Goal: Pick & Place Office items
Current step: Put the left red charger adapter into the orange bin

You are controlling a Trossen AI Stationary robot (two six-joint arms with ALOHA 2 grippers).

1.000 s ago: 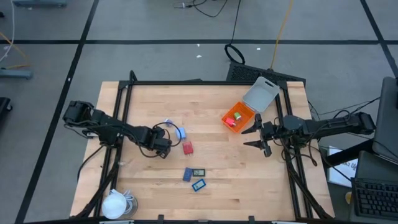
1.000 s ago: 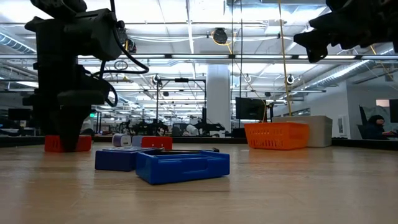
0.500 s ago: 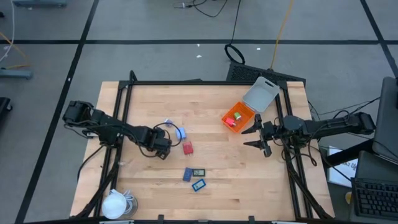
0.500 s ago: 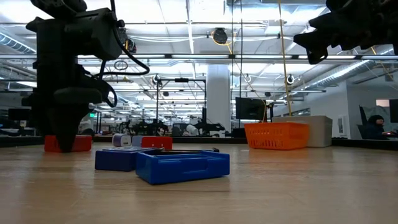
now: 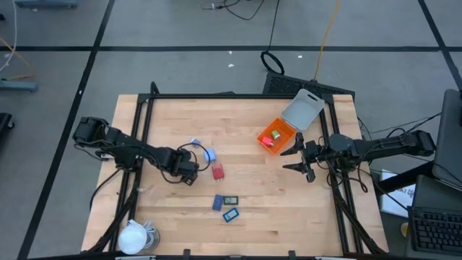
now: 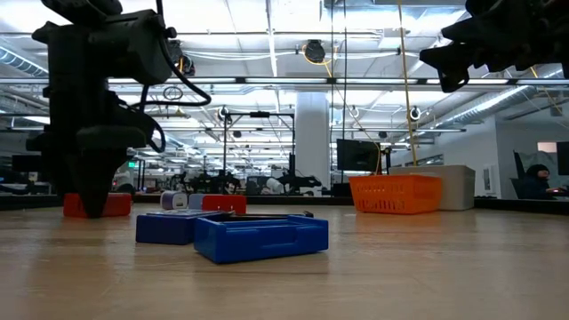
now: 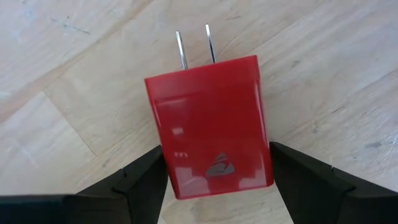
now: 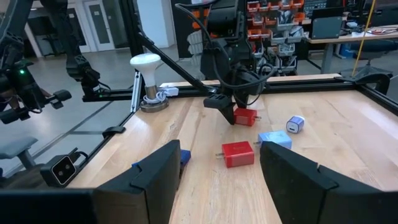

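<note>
Left wrist view: left gripper (image 7: 214, 180) straddles a glossy red two-pronged plug block (image 7: 208, 124).

I was running it in an open robotics lab, wooden workbench (image 5: 245, 195) in a black frame, ceiling strip lights (image 6: 293, 27), monitor (image 6: 357, 154) at twelve o'clock, cluttered shelving (image 8: 280, 18) behind.

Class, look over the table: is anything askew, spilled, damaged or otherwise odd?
Nothing looks spilled or broken. The orange tray sits at an angle to the table's edges, its grey lid swung open. The small plugs lie scattered mid-table, awaiting sorting. The left gripper has its jaws on either side of a red plug.
</note>
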